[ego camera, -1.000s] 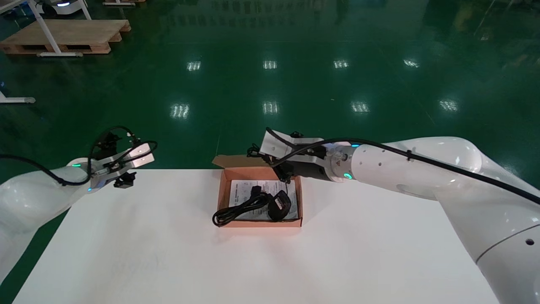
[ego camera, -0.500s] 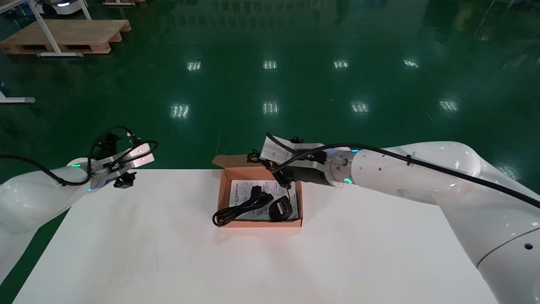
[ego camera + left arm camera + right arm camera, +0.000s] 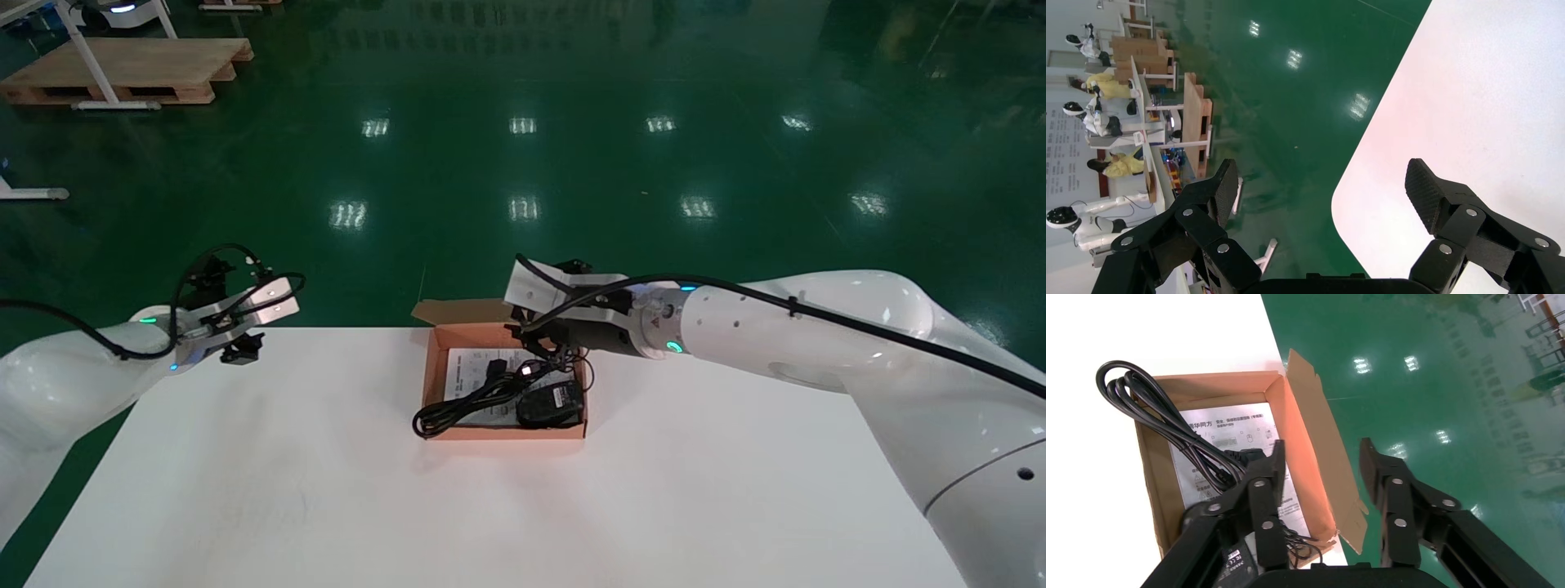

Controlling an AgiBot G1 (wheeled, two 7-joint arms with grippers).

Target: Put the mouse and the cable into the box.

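Since a moment ago the mouse [image 3: 552, 403] has tipped over, and now it lies flat in the near right corner of the box [image 3: 507, 434]. Your right pincer [image 3: 546, 343] has come a little lower over the far right part of the box. Its two fingers are spread apart and hold nothing. The cable [image 3: 466, 402] is only partly in. Its plug end lies on the paper [image 3: 466, 367] in the middle of the box, but its loop hangs out over the near left corner and rests on the rim. The cable runs slanted, from that near left corner up toward the far middle. So the loop lies to the left of your right pincer and closer to you. I think that loop needs a push or a lift to get inside. Your left pincer [image 3: 1321, 174] waits wide open at the far left corner of the desk, well apart from the box, so your right arm is the nearer one.
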